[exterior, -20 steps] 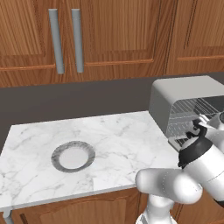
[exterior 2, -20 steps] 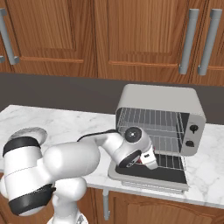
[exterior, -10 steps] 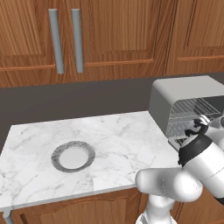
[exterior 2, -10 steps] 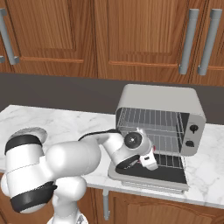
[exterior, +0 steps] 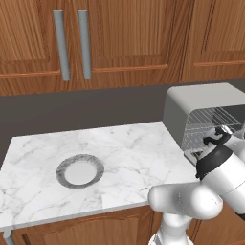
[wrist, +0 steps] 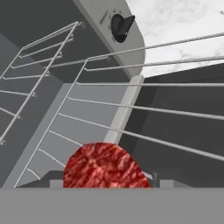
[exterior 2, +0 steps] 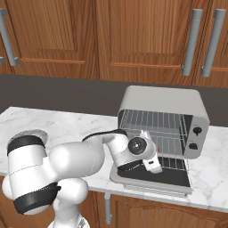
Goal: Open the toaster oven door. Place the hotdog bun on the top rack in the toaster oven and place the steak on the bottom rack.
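Looking at the right base view, we see the light grey boxy toaster oven (exterior 2: 165, 119) standing right of centre on the white marbled counter (exterior 2: 67, 127), and its grey-framed door with dark glass (exterior 2: 153, 177) lies folded down flat in front of it, toward the lower right of the frame. Inside the open cavity we make out the upper silver wire rack (exterior 2: 153, 121) and the lower silver wire rack (exterior 2: 171, 146), and two small black knobs sit on the front panel at the right. Our white arm curls up from the lower left, and its hand reaches over the lowered door at the mouth of the oven, where the gripper (exterior 2: 153, 164) shows just beside the cavity's lower left corner. In the hand view, a flat piece of red raw steak (wrist: 106, 167) sits at the bottom centre, right where the finger tips rise, with the wires of the lower rack (wrist: 144, 111) crossing the frame above it; the steak appears pinched by the gripper, and the tips themselves show at either side of it. In the left base view the same oven (exterior: 203, 112) stands at the right edge of the frame, and a round grey plate with a pale centre (exterior: 79, 171) lies on the counter at the lower left, well apart from the oven.
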Robot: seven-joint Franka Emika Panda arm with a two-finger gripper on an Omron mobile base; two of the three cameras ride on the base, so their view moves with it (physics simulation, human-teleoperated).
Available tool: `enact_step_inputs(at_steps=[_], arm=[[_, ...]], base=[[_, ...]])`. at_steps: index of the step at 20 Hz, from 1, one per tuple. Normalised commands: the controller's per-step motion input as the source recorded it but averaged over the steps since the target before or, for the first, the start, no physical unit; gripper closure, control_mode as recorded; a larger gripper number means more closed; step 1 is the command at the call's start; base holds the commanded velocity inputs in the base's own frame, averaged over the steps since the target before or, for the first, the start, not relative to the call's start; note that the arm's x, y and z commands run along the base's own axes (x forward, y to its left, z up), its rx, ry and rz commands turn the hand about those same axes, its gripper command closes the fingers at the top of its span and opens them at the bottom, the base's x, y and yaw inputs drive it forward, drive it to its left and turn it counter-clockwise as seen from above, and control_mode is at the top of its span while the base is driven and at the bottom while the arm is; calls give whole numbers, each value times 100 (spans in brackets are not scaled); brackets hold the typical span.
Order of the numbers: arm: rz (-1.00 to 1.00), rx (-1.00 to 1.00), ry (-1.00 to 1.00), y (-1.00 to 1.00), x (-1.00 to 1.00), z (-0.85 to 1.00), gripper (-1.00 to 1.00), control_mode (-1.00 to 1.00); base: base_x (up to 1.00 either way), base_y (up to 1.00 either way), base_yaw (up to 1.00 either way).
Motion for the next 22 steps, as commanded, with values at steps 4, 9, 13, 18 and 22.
enact_step_inputs(at_steps=[4,9,13,18,22], arm=[[0,0,-2,-18,3,10,-100,-100],[0,0,0,-10,17,7,-100,-100],[0,0,0,-15,10,20,-100,-100],[14,0,0,-5,-17,21,-100,-100],[49,0,10,0,-25,13,-100,-100]], base=[[0,0,0],[0,0,0],[0,0,0],[0,0,0],[0,0,0]])
